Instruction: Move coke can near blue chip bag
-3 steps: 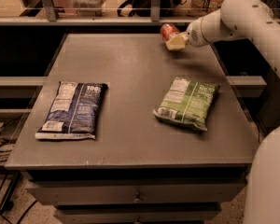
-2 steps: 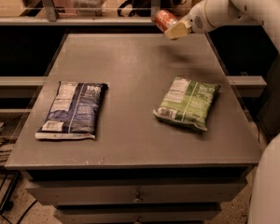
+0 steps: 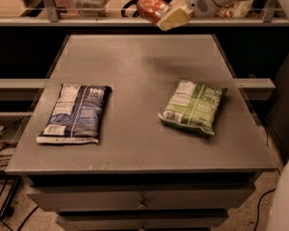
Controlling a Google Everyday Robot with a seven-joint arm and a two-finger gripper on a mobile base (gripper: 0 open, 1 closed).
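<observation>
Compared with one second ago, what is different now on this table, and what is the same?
The tool, shut on the coke can, has carried it higher and toward the picture's left, above the far edge of the table. The can was already held; nothing was released. The blue chip bag and green chip bag lie where they were.

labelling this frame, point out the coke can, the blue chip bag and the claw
coke can [image 3: 151, 7]: camera view, red side
blue chip bag [image 3: 78, 110]: camera view, middle of its face
claw [image 3: 167, 18]: camera view, between fingertips, top centre, shut on the can
</observation>
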